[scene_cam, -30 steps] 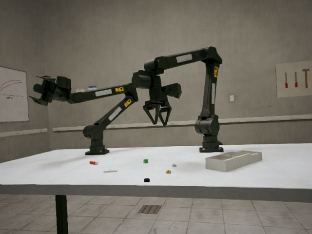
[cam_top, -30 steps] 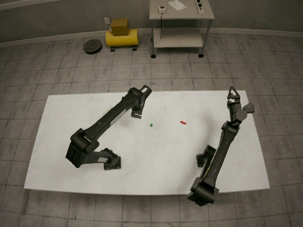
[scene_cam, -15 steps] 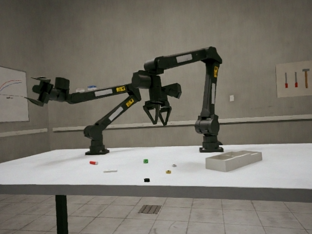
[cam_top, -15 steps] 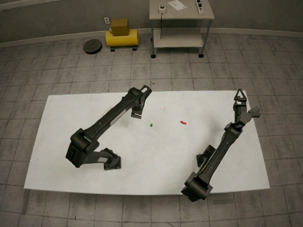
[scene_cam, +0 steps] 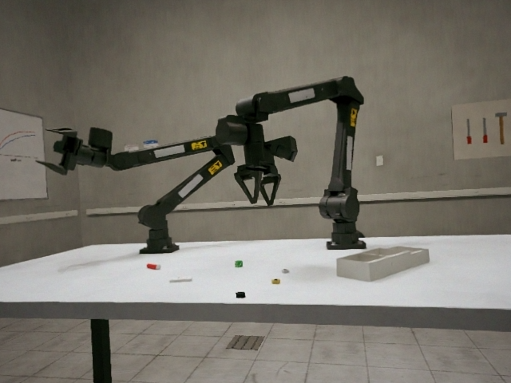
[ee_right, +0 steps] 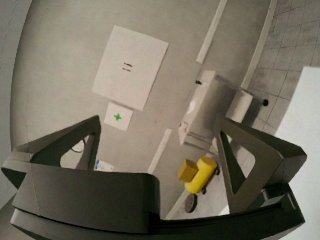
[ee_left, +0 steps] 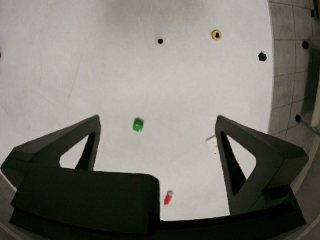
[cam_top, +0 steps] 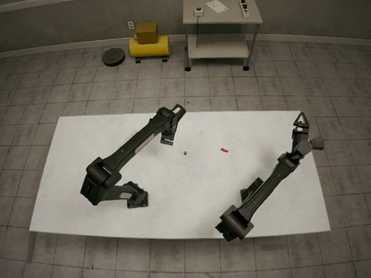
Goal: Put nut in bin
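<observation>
On the bench (cam_top: 195,209) (scene_cam: 255,312) (ee_left: 115,80) (ee_right: 306,115), the bin (cam_top: 130,136) (scene_cam: 354,270) sits at 3 o'clock of the nuts in the exterior view; we cannot read its mark or see its whole inside. Our left end effector (cam_top: 173,127) (scene_cam: 262,203) (ee_left: 158,121) and right end effector (scene_cam: 42,145) (ee_right: 157,121) are released. The likely nuts, yellow (scene_cam: 275,281) (ee_left: 216,35), black (scene_cam: 239,294) (ee_left: 262,57) and grey (scene_cam: 285,270) (ee_left: 160,41), lie outside; picking and placing one remain.

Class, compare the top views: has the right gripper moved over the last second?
Yes. The right gripper has shifted rightward in the top view, judged against the table's far right corner.
</observation>
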Robot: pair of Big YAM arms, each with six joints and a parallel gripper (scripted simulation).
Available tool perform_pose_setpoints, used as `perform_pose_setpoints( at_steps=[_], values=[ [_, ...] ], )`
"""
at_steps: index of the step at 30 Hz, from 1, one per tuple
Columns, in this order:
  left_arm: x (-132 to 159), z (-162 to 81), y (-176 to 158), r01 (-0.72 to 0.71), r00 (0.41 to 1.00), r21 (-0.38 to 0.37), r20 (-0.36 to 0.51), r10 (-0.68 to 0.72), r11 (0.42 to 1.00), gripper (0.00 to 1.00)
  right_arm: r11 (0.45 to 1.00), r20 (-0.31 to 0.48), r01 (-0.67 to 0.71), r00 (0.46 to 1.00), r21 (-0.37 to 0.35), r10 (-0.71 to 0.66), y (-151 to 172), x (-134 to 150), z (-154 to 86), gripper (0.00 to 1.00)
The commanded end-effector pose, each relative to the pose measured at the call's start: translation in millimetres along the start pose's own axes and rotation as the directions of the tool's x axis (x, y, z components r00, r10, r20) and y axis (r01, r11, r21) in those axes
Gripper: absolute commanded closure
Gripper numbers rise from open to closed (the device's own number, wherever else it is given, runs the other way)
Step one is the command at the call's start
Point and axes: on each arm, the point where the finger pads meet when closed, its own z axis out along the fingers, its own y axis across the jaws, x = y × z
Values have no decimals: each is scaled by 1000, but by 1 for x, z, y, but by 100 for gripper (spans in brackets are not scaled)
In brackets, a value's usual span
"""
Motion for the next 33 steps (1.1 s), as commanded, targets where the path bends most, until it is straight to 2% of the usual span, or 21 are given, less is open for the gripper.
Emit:
perform_pose_setpoints(
  at_steps=[1, 33],
  values=[
    [0, -3, -2, 2, 1000, 9, -4, -2, 1000, 0, 1000, 38, 11, 999, 7, -11, 0, -14, -4, 0],
    [0, -3, -2, 2, 1000, 9, -4, -2, 1000, 0, 996, 226, 36, 973, 82, -54, -17, -77, -35, 0]
  ],
)
